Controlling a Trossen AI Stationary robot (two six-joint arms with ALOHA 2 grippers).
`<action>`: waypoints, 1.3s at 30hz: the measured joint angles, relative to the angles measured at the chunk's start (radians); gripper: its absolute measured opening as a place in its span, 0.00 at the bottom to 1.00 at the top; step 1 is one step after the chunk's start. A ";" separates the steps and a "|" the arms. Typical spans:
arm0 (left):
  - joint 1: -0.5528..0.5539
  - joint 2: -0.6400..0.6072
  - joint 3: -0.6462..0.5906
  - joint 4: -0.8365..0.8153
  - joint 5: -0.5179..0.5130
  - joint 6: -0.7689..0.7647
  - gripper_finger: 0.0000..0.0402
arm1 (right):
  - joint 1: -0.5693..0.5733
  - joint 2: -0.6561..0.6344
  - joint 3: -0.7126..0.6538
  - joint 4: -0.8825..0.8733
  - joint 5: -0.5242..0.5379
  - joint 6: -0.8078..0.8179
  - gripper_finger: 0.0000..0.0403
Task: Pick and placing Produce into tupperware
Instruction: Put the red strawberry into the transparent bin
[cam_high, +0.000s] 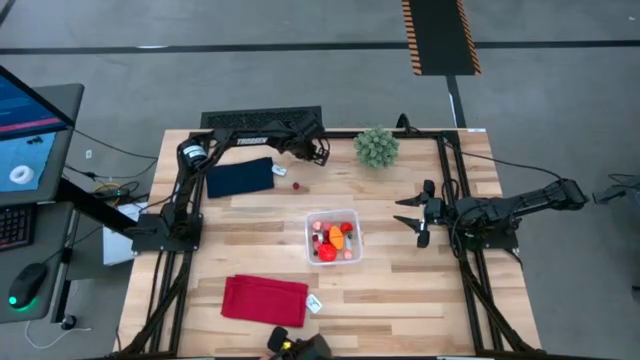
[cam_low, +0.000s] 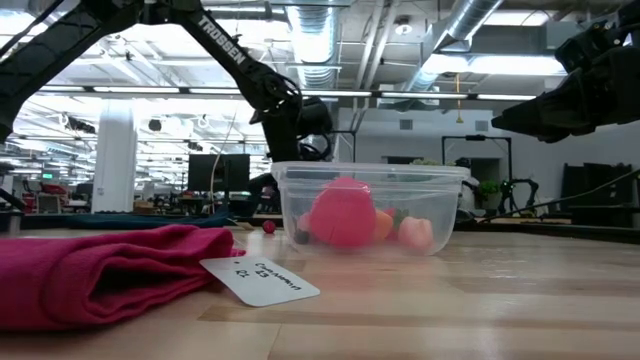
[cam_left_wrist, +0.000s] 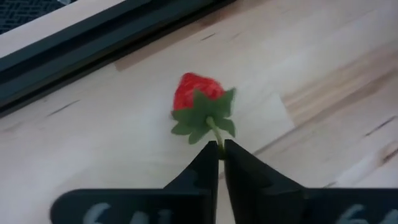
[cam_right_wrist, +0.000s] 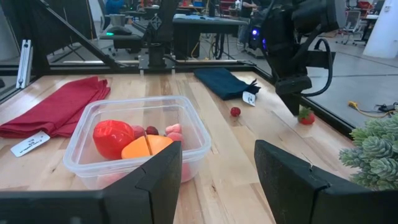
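Observation:
A red toy strawberry (cam_left_wrist: 196, 93) with green leaves lies on the wood near the table's far edge, its stem toward my left gripper (cam_left_wrist: 219, 148), which is shut on that stem. From the right wrist view the strawberry (cam_right_wrist: 305, 116) shows beside that gripper (cam_right_wrist: 297, 102). A small red piece of produce (cam_high: 297, 185) lies loose by the navy cloth. The clear tupperware (cam_high: 333, 237) at the table's middle holds several pieces of produce, red, pink and orange. My right gripper (cam_high: 405, 212) waits open to the right of the tupperware, touching nothing. My left gripper pinches the strawberry's thin green stem (cam_left_wrist: 217, 134) between its two fingertips, only at their free ends. The fingers slant down from above and lie along the stem. The strawberry's red body (cam_left_wrist: 193, 90) lies on the table beyond the fingertips.
A navy cloth (cam_high: 240, 178) lies at the far left and a red cloth (cam_high: 265, 300) with a white label card (cam_low: 258, 280) near the front. A green spiky plant ball (cam_high: 376, 147) sits at the far edge. A black frame rail (cam_left_wrist: 93, 50) runs just behind the strawberry.

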 joint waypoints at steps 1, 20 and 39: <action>0.002 0.000 -0.003 0.002 0.000 0.000 0.02 | 0.000 0.000 0.000 0.000 0.000 0.000 0.56; -0.093 -0.001 0.057 -0.190 -0.209 0.060 0.00 | 0.000 0.000 0.000 0.000 0.000 0.000 0.56; -0.354 -0.001 0.232 -0.516 -0.299 -0.013 0.00 | 0.000 0.000 0.000 0.000 0.000 0.000 0.56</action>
